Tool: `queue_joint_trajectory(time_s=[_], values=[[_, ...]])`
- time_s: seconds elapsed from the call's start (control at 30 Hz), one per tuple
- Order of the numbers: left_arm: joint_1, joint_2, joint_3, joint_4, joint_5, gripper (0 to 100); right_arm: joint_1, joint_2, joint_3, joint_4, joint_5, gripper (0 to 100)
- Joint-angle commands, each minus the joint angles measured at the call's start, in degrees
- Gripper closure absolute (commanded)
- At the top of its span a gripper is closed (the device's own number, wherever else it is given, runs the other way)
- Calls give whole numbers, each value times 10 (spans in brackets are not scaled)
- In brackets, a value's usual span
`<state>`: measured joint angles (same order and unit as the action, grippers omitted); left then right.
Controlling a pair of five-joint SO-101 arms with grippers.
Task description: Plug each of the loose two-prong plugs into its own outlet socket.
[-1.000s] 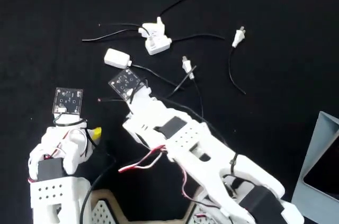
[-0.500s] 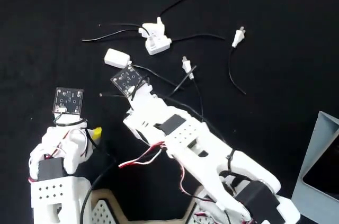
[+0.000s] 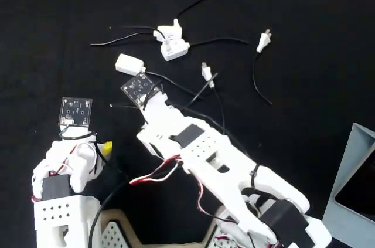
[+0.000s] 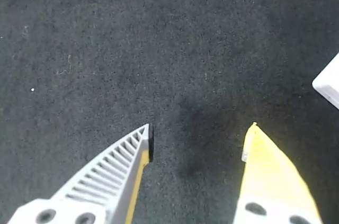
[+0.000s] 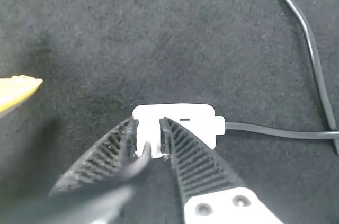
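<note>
A white socket block (image 3: 129, 63) lies left of centre, with its black cable trailing right. My right gripper (image 3: 139, 77) sits at the block's near side. In the right wrist view this gripper (image 5: 149, 131) is shut on a small white plug (image 5: 150, 151) pressed against the socket block (image 5: 183, 123); the plug's black cable runs back over the fingers. A second white socket block (image 3: 174, 48) farther back has a plug (image 3: 171, 29) standing in it. Two loose plugs (image 3: 206, 72) (image 3: 263, 40) lie to the right. My left gripper (image 4: 200, 128) hangs open over bare cloth at the front left (image 3: 94, 142).
Black cables cross the cloth between the socket blocks and the loose plugs (image 3: 205, 92). A grey bin (image 3: 350, 180) stands at the right front edge. A white corner (image 4: 329, 82) shows beside my left gripper.
My right gripper has edged slightly forward toward the near socket block with the plug in it. The left arm has kept still.
</note>
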<state>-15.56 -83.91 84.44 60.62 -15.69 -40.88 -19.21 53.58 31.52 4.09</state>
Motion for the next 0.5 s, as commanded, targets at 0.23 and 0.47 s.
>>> queue_joint_trajectory(time_s=[0.23, 0.47], values=[[-5, -6, -2, 2, 1, 722, 3, 87, -41, -15, 2, 987], [-5, -6, -2, 2, 1, 722, -8, 95, -38, -13, 17, 987]])
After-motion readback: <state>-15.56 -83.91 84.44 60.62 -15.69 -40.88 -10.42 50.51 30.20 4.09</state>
